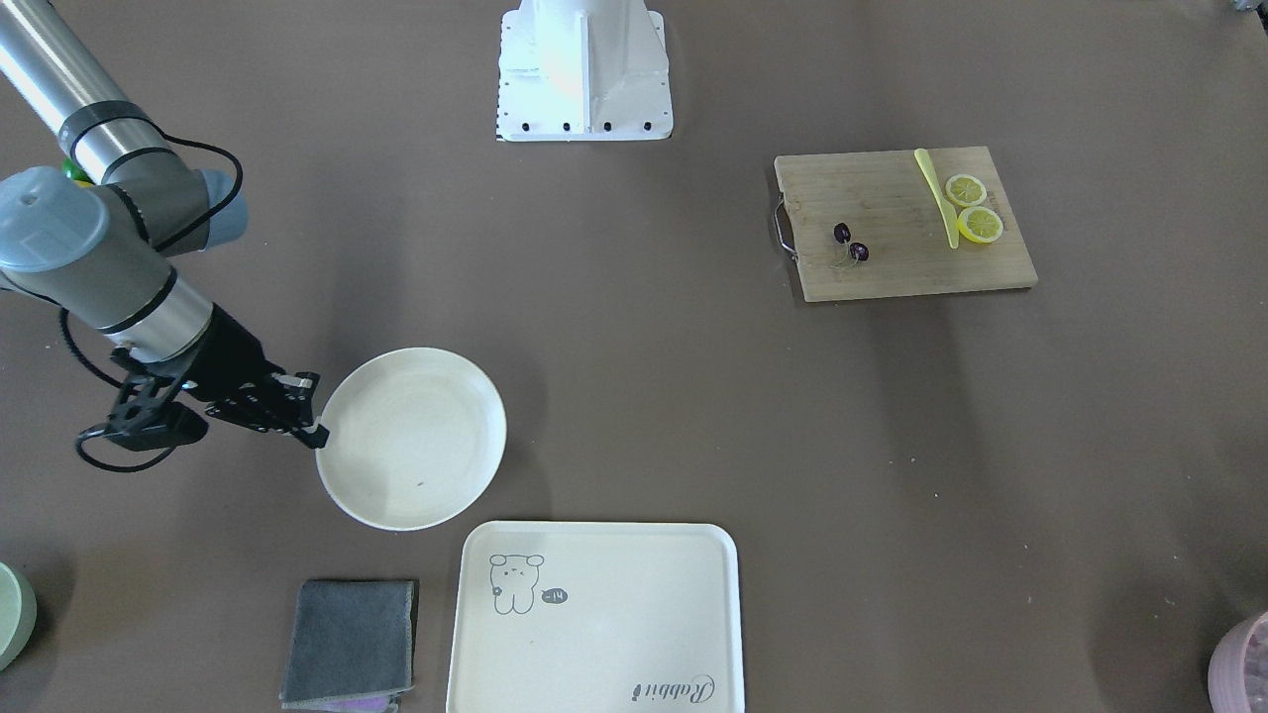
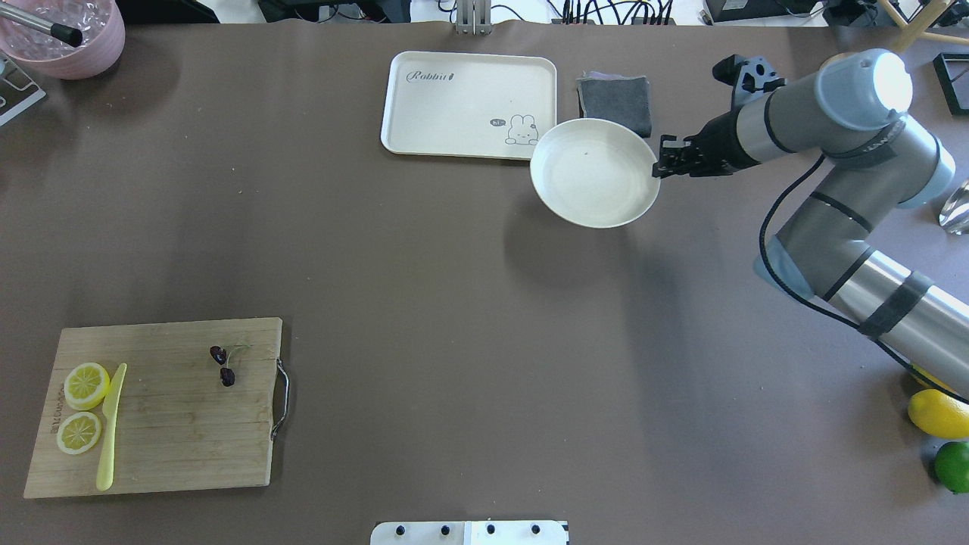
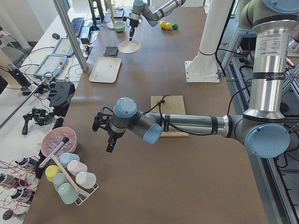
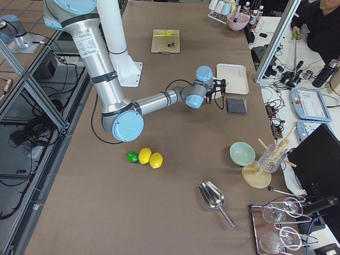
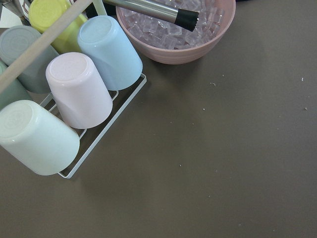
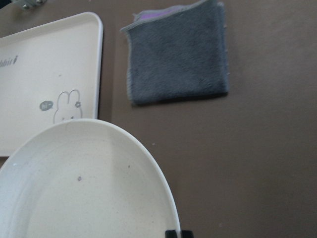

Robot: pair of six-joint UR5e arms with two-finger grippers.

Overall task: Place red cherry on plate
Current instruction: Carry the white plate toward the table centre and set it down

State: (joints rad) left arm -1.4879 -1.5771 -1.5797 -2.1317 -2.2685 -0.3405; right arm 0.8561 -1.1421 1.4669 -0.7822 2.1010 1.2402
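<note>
The red cherry (image 2: 222, 365) lies on a wooden cutting board (image 2: 166, 431) near my left side, as two tiny dark cherries (image 1: 850, 243) on thin stems. The cream-white plate (image 2: 590, 178) hangs above the table, its shadow falling on the brown surface beneath it. My right gripper (image 2: 660, 168) is shut on the plate's rim (image 1: 416, 446), far across the table from the cherry. My left gripper (image 3: 111, 143) shows only in the exterior left view, and it is open. It hovers near the pink bowl, away from the board.
A cream tray (image 2: 469, 106) with a rabbit drawing and a grey cloth (image 2: 615, 102) lie beyond the plate. Two lemon slices (image 2: 85, 384) and a yellow knife (image 2: 110, 431) share the board. A pink bowl (image 2: 68, 38), a cup rack (image 5: 79, 94), a lemon (image 2: 939, 412) and a lime (image 2: 952, 465) sit at the edges.
</note>
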